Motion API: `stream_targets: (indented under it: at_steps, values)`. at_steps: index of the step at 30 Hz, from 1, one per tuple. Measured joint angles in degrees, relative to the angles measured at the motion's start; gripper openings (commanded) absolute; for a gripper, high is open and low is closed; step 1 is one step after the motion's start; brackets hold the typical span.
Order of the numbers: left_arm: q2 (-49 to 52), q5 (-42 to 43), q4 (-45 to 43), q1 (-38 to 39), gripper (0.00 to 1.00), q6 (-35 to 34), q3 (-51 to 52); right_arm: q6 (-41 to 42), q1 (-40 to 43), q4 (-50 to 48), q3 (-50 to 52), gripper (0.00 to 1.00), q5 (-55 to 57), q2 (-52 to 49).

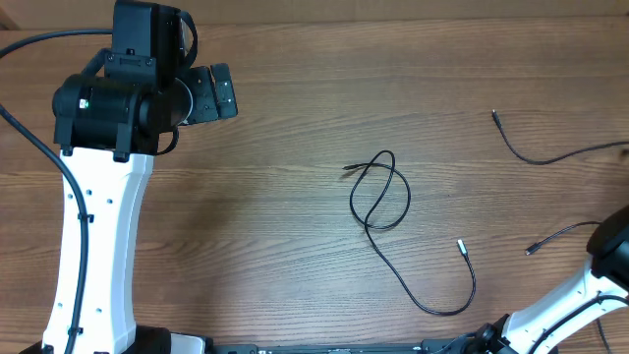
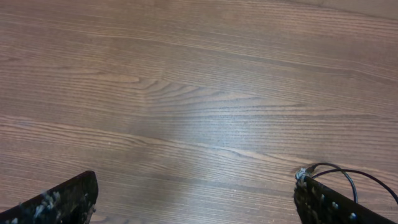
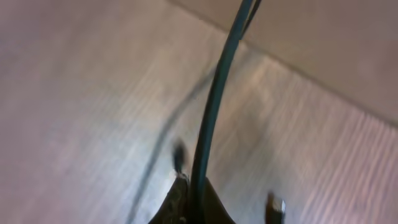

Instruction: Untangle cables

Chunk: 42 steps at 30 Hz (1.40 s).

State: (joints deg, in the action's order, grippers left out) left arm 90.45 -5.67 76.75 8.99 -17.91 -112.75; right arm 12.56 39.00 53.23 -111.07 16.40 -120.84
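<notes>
Status: left gripper (image 2: 198,186) is spread wide and empty. It hangs over bare tabletop (image 2: 186,74) at the upper left of the overhead view.

The right gripper (image 3: 191,202) is clamped on a held cable (image 3: 214,93) that runs up out of the wrist frame. That view is blurred, so I can't tell which of the right-side cables it is.

The looped cable (image 1: 378,192) lies mid-frame and crosses itself, with its tail trailing to a silvery plug (image 1: 460,246) at lower right. Two more lie well apart from it: the upper-right cable (image 1: 536,152) and the right-edge cable (image 1: 552,236) by the right arm (image 1: 614,246).

Handling guess — light and limp with no stiffness. It should follow whichever end gets pulled, and it looks thin enough to slip out of a grip. Best hold is just behind the plug, where the tip acts as a stop, or on the free tail clear of the crossing — not on the loop, since pulling there likely tightens it.
</notes>
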Motion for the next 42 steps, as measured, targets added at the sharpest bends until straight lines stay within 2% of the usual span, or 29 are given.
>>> stream_targets:
  at_steps: [4, 5, 7, 9, 10, 11, 16, 24, 30, 35, 42]
  values:
    - [0.00, 0.00, 0.00, 0.00, 0.99, 0.02, 0.00, 2.19, 1.18, 1.22, 4.46, 0.04, 0.33, 0.00]
    - [0.00, 0.00, 0.00, 0.00, 1.00, 0.02, 0.00, 2.60, 1.38, 1.73, 5.05, 0.07, 0.31, 0.00]
    - [0.00, 0.00, 0.00, 0.00, 1.00, 0.02, 0.00, 4.15, 1.53, 3.48, 6.29, 0.34, 0.07, 0.00]
    - [0.00, 0.00, 0.00, 0.00, 1.00, 0.00, 0.00, 4.59, 1.51, 4.85, 6.32, 0.54, -0.79, 0.00]
    - [0.00, 0.02, 0.00, 0.00, 1.00, 0.00, 0.00, 5.33, 1.49, 5.84, 6.32, 0.57, -1.66, 0.00]
    - [0.00, 0.00, 0.00, 0.00, 1.00, 0.00, 0.00, 5.53, 1.51, 6.84, 6.32, 0.67, -2.64, 0.00]
    - [0.00, 0.00, 0.00, 0.00, 1.00, 0.02, 0.00, 5.35, 1.51, 10.56, 6.34, 0.98, -8.50, 0.00]
    - [0.00, 0.02, 0.00, 0.00, 1.00, 0.02, 0.00, 3.26, 1.46, 16.61, 6.36, 1.00, -27.50, 0.00]
    - [0.00, 0.00, 0.00, 0.00, 0.99, 0.02, 0.00, 2.40, 0.83, 22.23, 6.36, 1.00, -33.57, 0.35]
    - [0.00, 0.00, 0.00, 0.00, 0.99, 0.00, 0.00, 2.36, -1.29, 23.52, 6.40, 1.00, -34.95, 7.28]
    - [0.00, 0.00, 0.00, 0.00, 1.00, 0.02, 0.00, -1.95, -10.43, 23.71, 6.40, 1.00, -46.49, 16.98]
